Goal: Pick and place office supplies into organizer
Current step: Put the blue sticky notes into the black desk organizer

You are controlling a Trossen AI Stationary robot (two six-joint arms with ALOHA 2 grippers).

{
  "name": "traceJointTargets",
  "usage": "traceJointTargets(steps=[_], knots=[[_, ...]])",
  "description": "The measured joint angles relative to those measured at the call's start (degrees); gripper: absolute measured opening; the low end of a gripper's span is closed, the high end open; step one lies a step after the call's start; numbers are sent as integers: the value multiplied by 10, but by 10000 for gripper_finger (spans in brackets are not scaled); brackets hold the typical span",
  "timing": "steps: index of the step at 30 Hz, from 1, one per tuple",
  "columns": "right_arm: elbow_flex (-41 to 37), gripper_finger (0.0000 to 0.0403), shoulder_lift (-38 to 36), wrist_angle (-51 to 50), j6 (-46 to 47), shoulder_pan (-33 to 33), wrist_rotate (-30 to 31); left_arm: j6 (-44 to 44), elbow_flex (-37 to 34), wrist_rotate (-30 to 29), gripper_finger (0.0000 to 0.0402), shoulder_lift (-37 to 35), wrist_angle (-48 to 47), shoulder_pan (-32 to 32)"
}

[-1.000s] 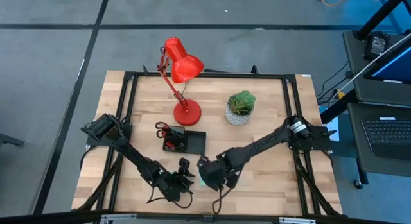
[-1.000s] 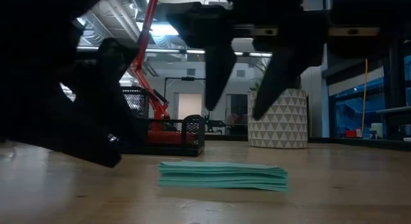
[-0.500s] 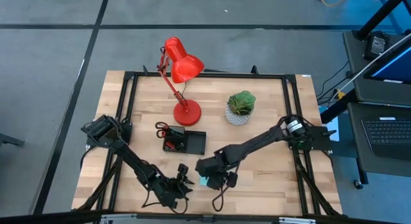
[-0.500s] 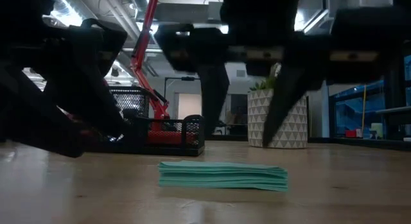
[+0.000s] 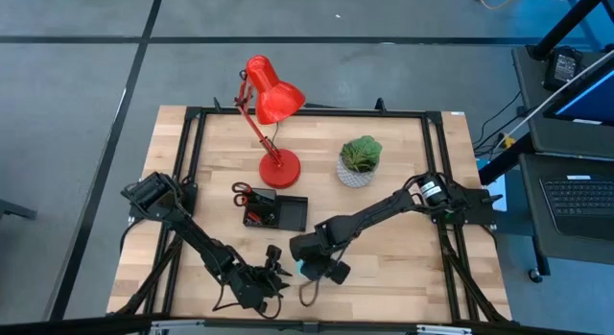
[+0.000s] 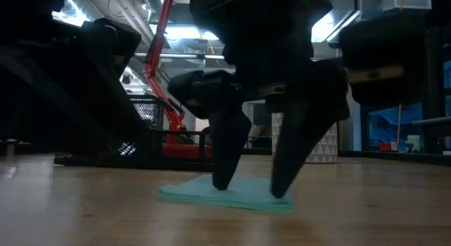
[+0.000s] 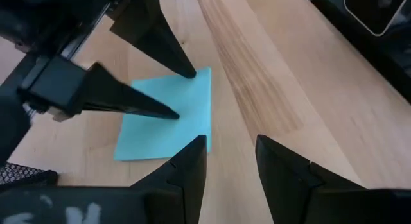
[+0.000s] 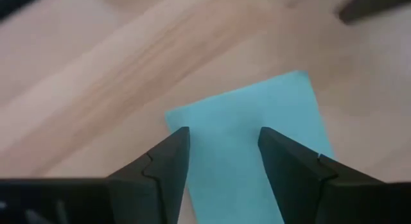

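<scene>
The light blue sticky-note pad (image 5: 304, 271) (image 7: 167, 124) lies flat on the wood near the table's near edge. My right gripper (image 5: 313, 262) (image 8: 221, 150) stands open over it, pointing down. My left gripper (image 5: 270, 278) (image 7: 231, 160) is open and low, just left of the pad, one fingertip close to the pad's corner; I see no touch. The black mesh organizer (image 5: 278, 212) (image 6: 187, 144) sits mid-table, with the red-handled scissors (image 5: 242, 192) sticking out at its left end. Pens and clips cannot be made out. My right gripper comes from above, pointing down. Both spread fingertips (image 6: 222, 181) rest on the pad's top face (image 7: 192, 95), toward its near edge. Nothing is pinched between the fingers. The pad stays flat on the table.
The red desk lamp (image 5: 273, 133) stands behind the organizer, its base on the wood. The green plant in a white patterned pot (image 5: 360, 162) (image 6: 325, 144) is to the lamp's right. Bare wood (image 5: 403, 268) lies right of the pad. A black frame runs around the table's edges.
My right gripper came down and slightly toward the table's left until its open fingertips met the pad's top. The pad shifted a little to the left on the wood. My left gripper drew back toward the near edge, away from the pad.
</scene>
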Motion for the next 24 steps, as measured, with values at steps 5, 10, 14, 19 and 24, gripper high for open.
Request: traceJointTargets(steps=[5, 10, 14, 19, 24], knots=[[0, 194, 1, 7, 124, -8, 6, 27, 0, -19, 129, 0, -18, 0], [-1, 194, 2, 7, 127, -8, 4, 134, 0, -49, 129, 0, -80, 10], [-2, 194, -2, 9, 129, -8, 2, 156, 0, -31, 132, 0, -87, 34], [9, 194, -12, 3, 142, -9, -32, 157, 0, 2, 137, 0, -88, 52], [12, 194, -34, -5, 167, -7, -37, 166, 0, 4, 134, 0, -91, 51]])
